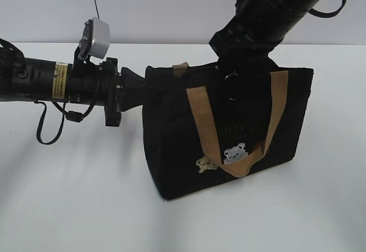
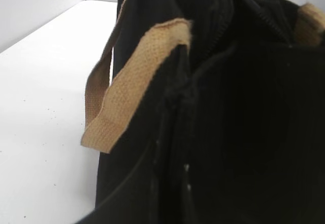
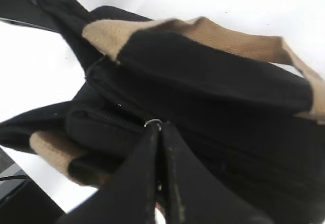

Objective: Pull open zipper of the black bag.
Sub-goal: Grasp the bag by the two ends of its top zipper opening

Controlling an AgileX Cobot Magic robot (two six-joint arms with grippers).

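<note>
We find the black bag [image 1: 229, 132] standing upright on the white bench [image 1: 74, 200], and the move ahead turns on its top seam: the zipper [image 3: 153, 123] lies right at the tip of the right gripper [image 3: 160, 132], whose jaws are pressed together with only the silver ring of the pull showing just above their meeting line. We judge them clenched on that pull, though the tab itself is covered by the jaws, so the hold is likely rather than plain. The track runs along the bag's top, up and to the left of the jaws in the right wrist view, so the pull should travel along that line. The left gripper [image 1: 140, 89] comes in level from the side and meets the bag's near end at the top corner; its jaws are buried in black fabric and appear nearly closed on the bag's edge, bracing it. In the left wrist view a tan handle [image 2: 132, 82] and dark cloth fill the frame, and the track is barely readable. The exterior view hides the top seam behind the right arm.
</note>
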